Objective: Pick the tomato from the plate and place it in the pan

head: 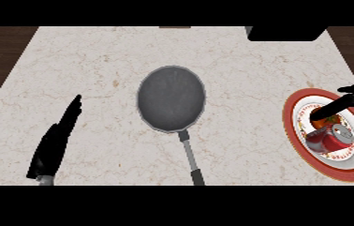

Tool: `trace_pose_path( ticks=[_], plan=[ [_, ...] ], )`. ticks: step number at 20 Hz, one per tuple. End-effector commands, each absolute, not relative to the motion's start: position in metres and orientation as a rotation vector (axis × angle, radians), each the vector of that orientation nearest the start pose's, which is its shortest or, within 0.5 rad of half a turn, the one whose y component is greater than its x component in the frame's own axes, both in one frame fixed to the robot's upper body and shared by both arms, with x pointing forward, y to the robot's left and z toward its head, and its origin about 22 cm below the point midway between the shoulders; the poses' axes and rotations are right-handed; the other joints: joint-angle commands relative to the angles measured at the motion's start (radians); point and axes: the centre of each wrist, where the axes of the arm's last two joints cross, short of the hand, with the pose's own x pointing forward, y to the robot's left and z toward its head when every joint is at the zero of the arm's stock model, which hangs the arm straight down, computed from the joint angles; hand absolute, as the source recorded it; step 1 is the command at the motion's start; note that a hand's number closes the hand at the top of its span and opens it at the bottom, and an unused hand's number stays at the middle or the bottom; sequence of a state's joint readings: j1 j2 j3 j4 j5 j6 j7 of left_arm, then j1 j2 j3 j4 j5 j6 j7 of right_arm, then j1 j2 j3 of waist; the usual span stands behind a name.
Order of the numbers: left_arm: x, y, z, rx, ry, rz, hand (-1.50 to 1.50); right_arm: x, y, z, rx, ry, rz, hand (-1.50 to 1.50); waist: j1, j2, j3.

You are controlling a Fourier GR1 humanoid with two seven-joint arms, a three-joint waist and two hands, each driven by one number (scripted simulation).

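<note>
Left hand [56,143]: lay at the lower left of the marble counter [104,65], fingers straight and together, pointing up and slightly right; it held nothing and touched no other item.

Pan [171,98]: stood at the centre of the counter, round, dark grey, nothing in it. Its handle [191,159] ran down toward the view's lower edge, tilting slightly right. The pan was well apart from both hands.

Plate [298,126]: sat at the far right edge of the counter, white with a red rim and small decorations, partly cut off by the view's right edge.

Tomato [323,123]: lay on the plate, only a small orange-red patch showing just below the fingers of the right hand. A red and silver-grey object [332,139] rested beside it, lower on the plate; what it was could not be told.

Right hand [336,104]: entered from the right edge above the plate, dark fingers reaching down and left over the tomato. Whether they were curled round the tomato or only touching it could not be told.

Dark block [285,33]: stood at the counter's far right.
</note>
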State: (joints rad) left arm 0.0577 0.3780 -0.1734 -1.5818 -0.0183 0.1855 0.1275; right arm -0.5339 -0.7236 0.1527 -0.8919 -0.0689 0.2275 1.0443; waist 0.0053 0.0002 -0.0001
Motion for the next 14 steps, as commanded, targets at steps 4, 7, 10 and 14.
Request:
trace_pose_path(
  ticks=[4,7,10,14],
  plan=[
    [0.23,0.281,0.013,0.321,-1.381,-0.267,0.0,0.357,-0.39,0.079,-0.607,-0.16,0.31,-1.5,0.0,0.0,0.0],
    [0.223,0.285,0.008,0.356,-1.381,-0.267,0.0,0.352,-0.382,0.063,-0.607,-0.177,0.314,-1.5,-0.002,-0.001,0.0],
    [0.213,0.27,0.006,0.358,-1.381,-0.259,0.0,0.336,-0.39,0.04,-0.605,-0.158,0.337,-1.5,-0.001,-0.001,0.0],
    [0.22,0.274,0.004,0.349,-1.4,-0.25,0.0,0.349,-0.407,0.054,-0.583,-0.192,0.287,-1.5,0.003,0.001,0.0]
  ],
)
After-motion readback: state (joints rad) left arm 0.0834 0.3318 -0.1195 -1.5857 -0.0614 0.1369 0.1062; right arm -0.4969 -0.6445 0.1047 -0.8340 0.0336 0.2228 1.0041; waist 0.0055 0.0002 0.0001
